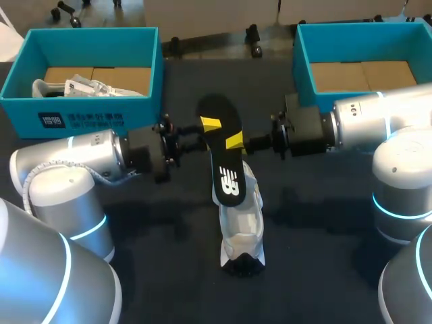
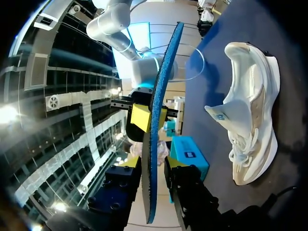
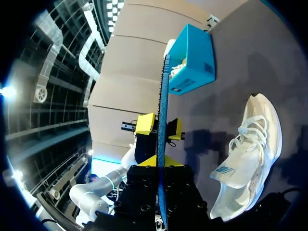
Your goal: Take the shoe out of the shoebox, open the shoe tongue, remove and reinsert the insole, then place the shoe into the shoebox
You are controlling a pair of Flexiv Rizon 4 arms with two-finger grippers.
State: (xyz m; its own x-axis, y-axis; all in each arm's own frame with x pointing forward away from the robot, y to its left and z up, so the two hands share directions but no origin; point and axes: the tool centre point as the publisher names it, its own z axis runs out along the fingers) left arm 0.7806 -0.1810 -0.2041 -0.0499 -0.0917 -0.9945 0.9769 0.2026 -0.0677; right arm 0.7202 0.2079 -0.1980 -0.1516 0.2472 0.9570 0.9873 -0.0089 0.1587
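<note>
A black insole (image 1: 226, 155) with a blue underside hangs over the white shoe (image 1: 241, 226), which lies on the dark table. My right gripper (image 1: 235, 141) comes in from the right and is shut on the insole's edge; in its wrist view the insole (image 3: 162, 96) runs edge-on between its fingers (image 3: 159, 166). My left gripper (image 1: 208, 129) is at the opposite edge. Its fingers (image 2: 153, 168) straddle the insole (image 2: 159, 96) with thin gaps, so it is open. The shoe (image 2: 250, 120) (image 3: 250, 154) lies well below both grippers, tongue lifted.
A teal shoebox (image 1: 88, 118) at the back left holds another white shoe and paper. A second teal shoebox (image 1: 302, 67) at the back right shows only its cardboard floor. Both grippers are held high above the table's middle.
</note>
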